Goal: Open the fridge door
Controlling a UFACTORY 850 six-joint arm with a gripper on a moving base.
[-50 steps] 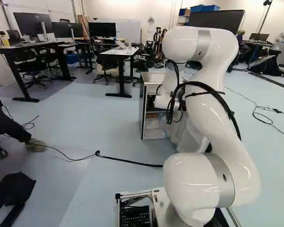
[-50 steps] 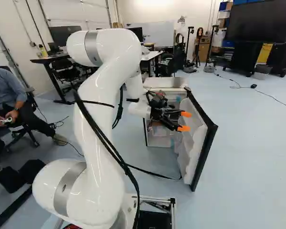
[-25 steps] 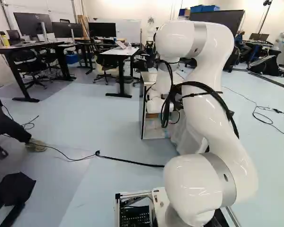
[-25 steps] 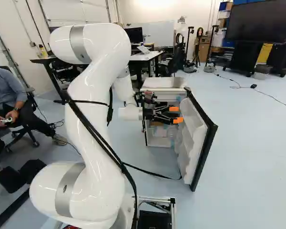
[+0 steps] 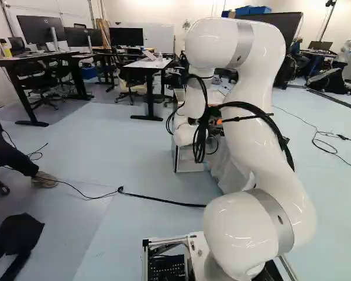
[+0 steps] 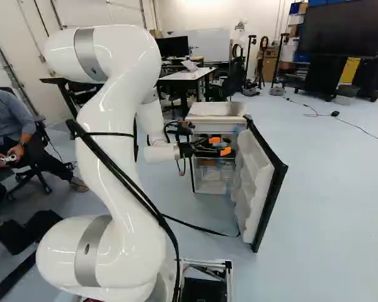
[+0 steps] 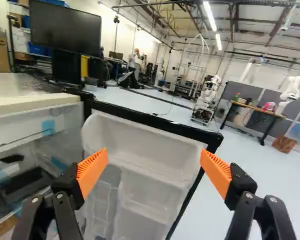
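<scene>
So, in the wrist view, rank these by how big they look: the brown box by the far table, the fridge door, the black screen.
1. Fridge door
2. Black screen
3. Brown box

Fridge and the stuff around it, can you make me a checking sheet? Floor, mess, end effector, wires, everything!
Surface: pale blue floor, under the fridge.
Job's things: fridge door wide open; shelves show inside.
Clutter: a dark object on the floor, too unclear to name.
End effector: open, orange pads far apart, nothing gripped.
Cables: black cables loop along the arm; a black cord crosses the floor.
Surroundings: desks, screens, and another robot beyond the door.
</scene>
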